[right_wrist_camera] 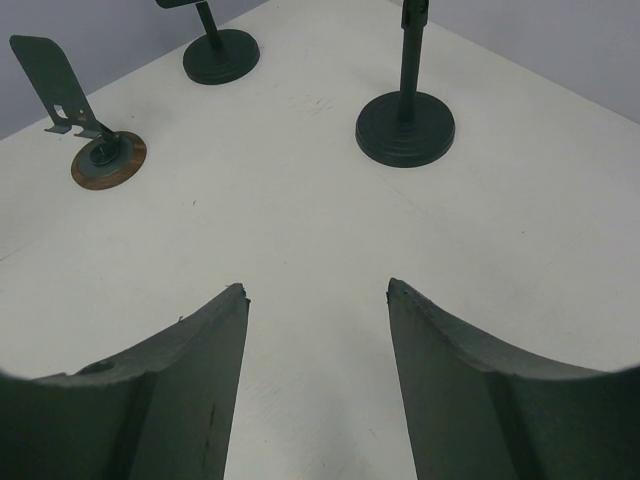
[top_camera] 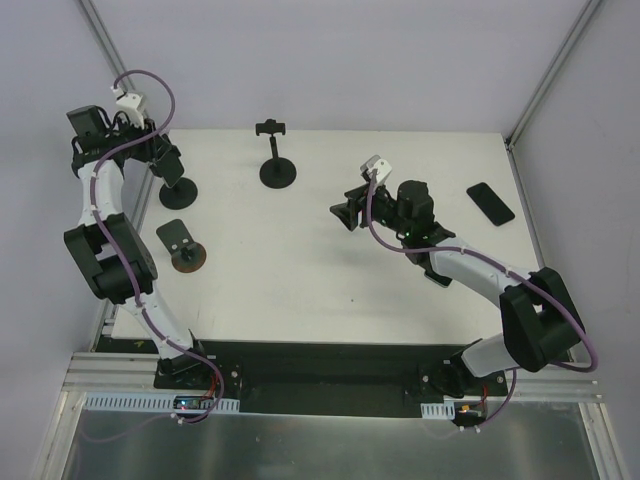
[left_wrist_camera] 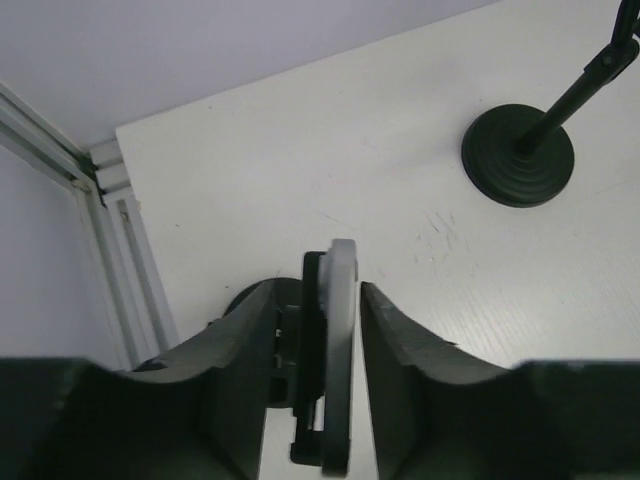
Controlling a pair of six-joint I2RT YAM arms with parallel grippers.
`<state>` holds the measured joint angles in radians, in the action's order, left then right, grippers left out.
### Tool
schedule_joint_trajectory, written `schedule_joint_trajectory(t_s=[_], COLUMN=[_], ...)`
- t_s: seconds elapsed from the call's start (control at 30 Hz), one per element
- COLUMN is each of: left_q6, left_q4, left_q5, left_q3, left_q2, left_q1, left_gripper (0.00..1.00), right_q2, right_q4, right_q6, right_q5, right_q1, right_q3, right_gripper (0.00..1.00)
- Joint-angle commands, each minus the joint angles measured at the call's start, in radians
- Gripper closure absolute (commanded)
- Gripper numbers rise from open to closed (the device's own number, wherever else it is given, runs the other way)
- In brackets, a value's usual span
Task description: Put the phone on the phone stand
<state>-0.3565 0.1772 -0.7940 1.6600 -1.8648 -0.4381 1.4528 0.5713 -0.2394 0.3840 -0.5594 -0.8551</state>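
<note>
Phone [left_wrist_camera: 340, 300] seated on stand [top_camera: 180, 190], far-left worktop corner. Left gripper [left_wrist_camera: 318, 288] fingers slightly parted; right gripper [right_wrist_camera: 315, 290] released, empty. Next: withdraw without nudging.

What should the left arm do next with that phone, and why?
Probably widen the left arm's jaws, then draw back. The phone stands edge-on between them, over the phone stand's base and seemingly seated in its clamp, so it likely only needs releasing. Whether the jaws grip it is unclear.
</note>
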Motion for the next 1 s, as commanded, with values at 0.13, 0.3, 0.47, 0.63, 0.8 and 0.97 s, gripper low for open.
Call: schedule_joint_trajectory(t_s=[0.13,0.3,0.47,0.63,0.8,0.97], left_q6=[0.066,0.197,0.344,0.404,0.329,0.191], left_q4=[-0.131,-0.275,-0.384,-0.36,-0.202,-0.141], left_q5=[0.012,0.172,0.301,0.409,0.382,0.375], left_q3=[0.041,-0.152,-0.496,-0.7,-0.831,-0.91], left_q2=[0.087,0.255,0.56,0.785,0.836,0.862], left_q1=[-0.01,-0.01,-0.01,-0.008,-0.008,0.013], left_gripper=[0.08,0.01,0.01,0.01,0.13,0.19], right_q2=[0.008,-0.002,-0.015,-0.042,-0.058,-0.065], right_q4=[0.068,0.071,0.081,0.113,0.151,0.206], right_q6=[0.023,0.025,0.032,0.049,0.066,0.074], right_q5=[0.052,0.055,0.059,0.073,0.101,0.183], right_q1=[0.012,0.021,0.033,0.046,0.055,0.064], right_q3=[-0.055,-0.047,-0.033,-0.006,0.016,0.033], right_gripper=[0.39,0.4,0.39,0.39,0.39,0.38])
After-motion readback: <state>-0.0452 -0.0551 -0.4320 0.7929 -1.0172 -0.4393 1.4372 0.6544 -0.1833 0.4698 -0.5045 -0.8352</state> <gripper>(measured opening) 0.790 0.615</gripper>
